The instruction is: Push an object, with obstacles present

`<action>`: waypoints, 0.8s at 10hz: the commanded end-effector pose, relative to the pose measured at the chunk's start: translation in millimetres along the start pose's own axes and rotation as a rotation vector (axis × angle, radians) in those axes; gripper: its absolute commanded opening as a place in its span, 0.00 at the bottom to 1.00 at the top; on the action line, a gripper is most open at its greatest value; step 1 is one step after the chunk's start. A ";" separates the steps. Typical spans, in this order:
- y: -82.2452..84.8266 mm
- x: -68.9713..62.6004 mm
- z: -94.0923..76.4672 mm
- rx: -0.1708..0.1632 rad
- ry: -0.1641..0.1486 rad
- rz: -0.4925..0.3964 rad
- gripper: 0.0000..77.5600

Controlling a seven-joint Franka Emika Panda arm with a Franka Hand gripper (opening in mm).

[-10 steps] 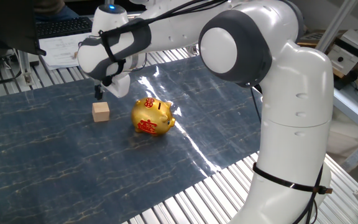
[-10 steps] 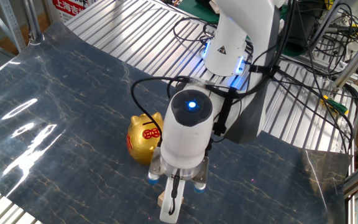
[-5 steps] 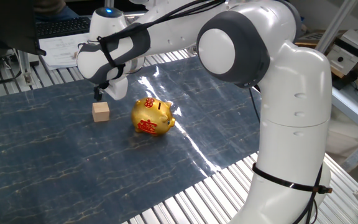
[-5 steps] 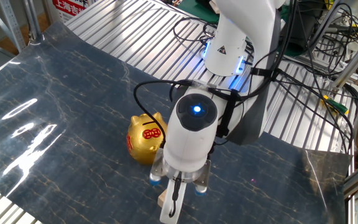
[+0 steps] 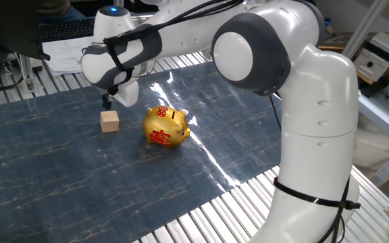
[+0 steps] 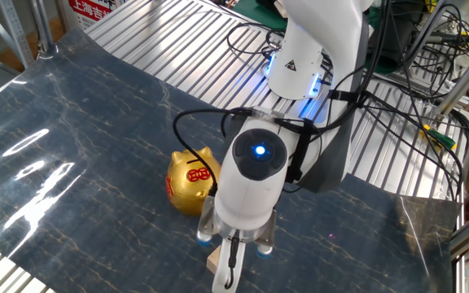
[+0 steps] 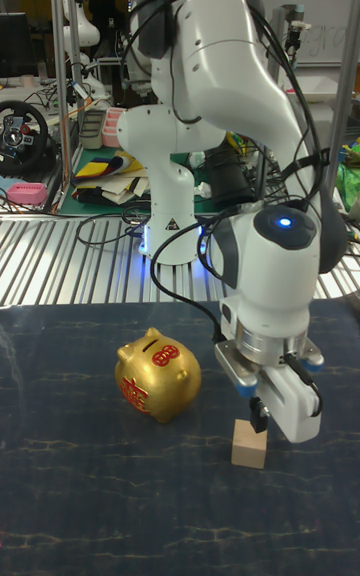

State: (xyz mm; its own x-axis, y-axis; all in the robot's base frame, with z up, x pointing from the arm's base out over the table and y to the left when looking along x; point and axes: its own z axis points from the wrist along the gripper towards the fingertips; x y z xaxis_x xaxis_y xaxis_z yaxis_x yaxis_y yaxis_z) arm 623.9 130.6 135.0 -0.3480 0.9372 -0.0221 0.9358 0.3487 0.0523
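Observation:
The object, a small light-tan wooden cube (image 5: 110, 121), rests on the dark marbled mat (image 5: 59, 175). The obstacle, a shiny gold piggy bank with red markings (image 5: 166, 126), stands just to its right, a small gap apart. My gripper (image 5: 107, 102) hangs just behind and above the cube, its dark fingertips together with nothing between them. In the tall fixed view the gripper (image 7: 260, 420) sits right over the cube (image 7: 249, 443), with the piggy bank (image 7: 157, 374) to the left. In the other fixed view my wrist hides most of the cube (image 6: 212, 262), beside the piggy bank (image 6: 190, 181).
The mat lies on a ribbed metal table (image 5: 201, 216). A keyboard and papers (image 5: 66, 30) sit behind the mat's far edge. My arm's white base (image 6: 304, 57) and loose cables (image 6: 414, 89) stand at the table's side.
My wrist has stayed slightly behind the cube. The cube and the piggy bank have not moved.

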 end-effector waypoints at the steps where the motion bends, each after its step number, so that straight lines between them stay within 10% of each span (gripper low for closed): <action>1: 1.0 -0.3 -1.5 0.030 0.024 -0.080 0.00; 8: 10.7 -4.4 -4.7 0.036 0.034 -0.090 0.00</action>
State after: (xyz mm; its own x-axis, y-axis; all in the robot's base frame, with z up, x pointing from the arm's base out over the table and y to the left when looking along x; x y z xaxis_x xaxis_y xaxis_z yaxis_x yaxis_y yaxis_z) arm 630.0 130.5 137.0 -0.4538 0.8911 0.0065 0.8911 0.4537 0.0132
